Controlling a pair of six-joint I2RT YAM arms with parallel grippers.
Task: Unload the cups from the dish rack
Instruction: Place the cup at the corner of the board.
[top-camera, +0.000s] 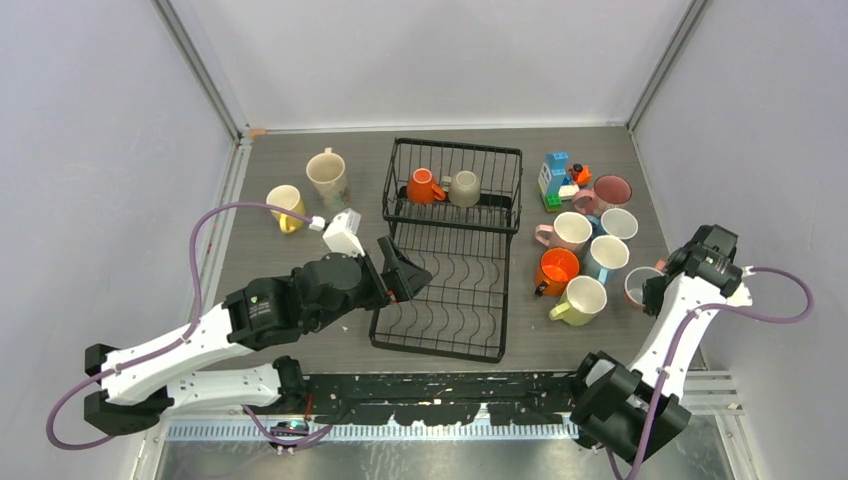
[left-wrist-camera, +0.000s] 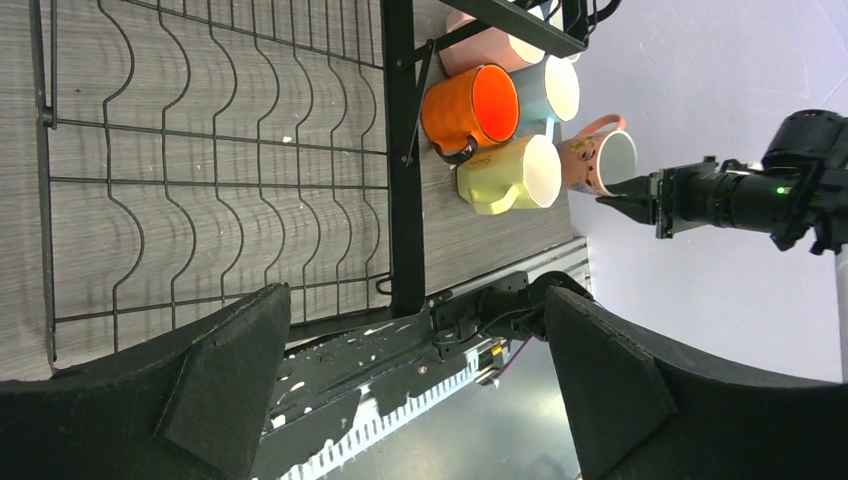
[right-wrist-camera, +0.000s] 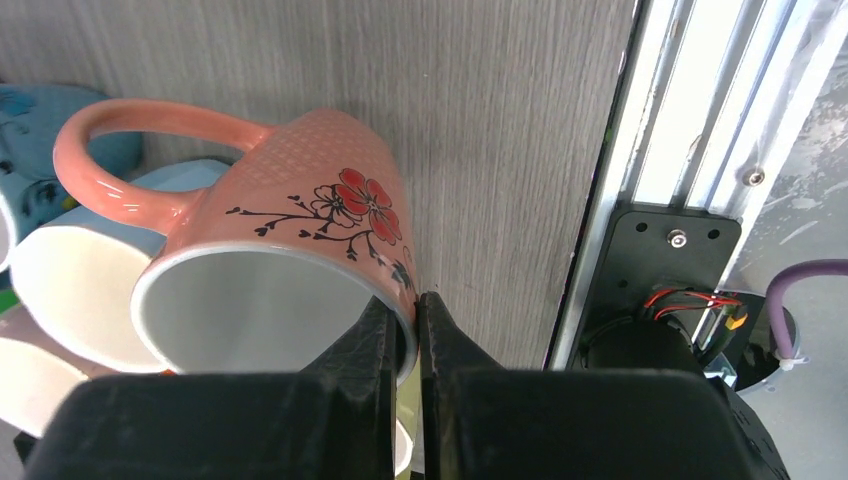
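Observation:
The black wire dish rack (top-camera: 455, 300) stands mid-table. An orange cup (top-camera: 424, 187) and a grey-beige cup (top-camera: 463, 188) lie in its tall basket section. My left gripper (top-camera: 400, 275) hangs open and empty over the left edge of the wavy tray (left-wrist-camera: 200, 150). My right gripper (right-wrist-camera: 415, 305) is shut on the rim of a pink flowered cup (right-wrist-camera: 300, 220), one finger inside and one outside. That cup (top-camera: 638, 287) is tilted at the right end of the table, beside a yellow-green cup (top-camera: 582, 299).
More cups cluster right of the rack: orange (top-camera: 556, 270), light blue (top-camera: 607, 257), pink (top-camera: 567, 232), blue (top-camera: 619, 222) and dark pink (top-camera: 610, 190). A toy-block figure (top-camera: 560, 180) stands behind them. Yellow (top-camera: 286, 205) and cream (top-camera: 327, 176) cups sit at back left.

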